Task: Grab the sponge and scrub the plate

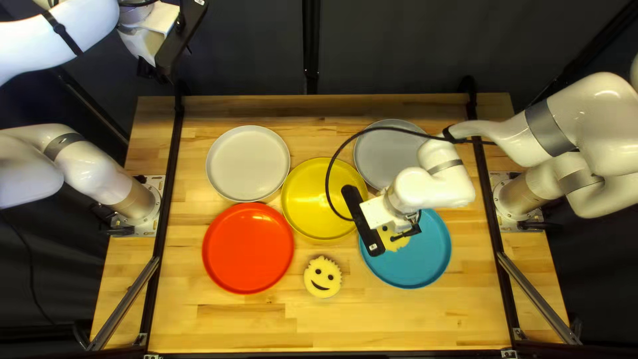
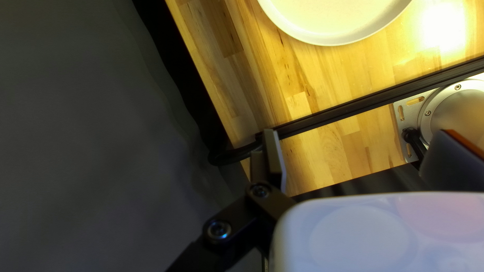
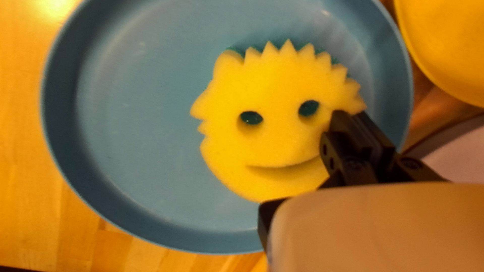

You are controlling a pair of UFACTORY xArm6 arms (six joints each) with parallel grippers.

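Note:
In the top left view my right gripper (image 1: 397,234) is low over the blue plate (image 1: 430,262), hiding part of a yellow sponge (image 1: 394,240). The right wrist view shows this smiley sponge (image 3: 267,121), spiky-edged, face up over the blue plate (image 3: 136,126). My right gripper (image 3: 353,131) is shut on one side of it, near the end of its mouth. A second smiley sponge (image 1: 323,277) lies on the table. My left gripper (image 1: 147,72) is raised beyond the far left corner; in its wrist view the left gripper (image 2: 360,158) stands open, holding nothing.
A yellow plate (image 1: 319,206) adjoins the blue one. Nearby are a red plate (image 1: 248,248), a white plate (image 1: 248,163) and a grey plate (image 1: 385,156). Black rails (image 1: 166,199) run along both sides. A cable (image 1: 328,179) loops over the yellow plate.

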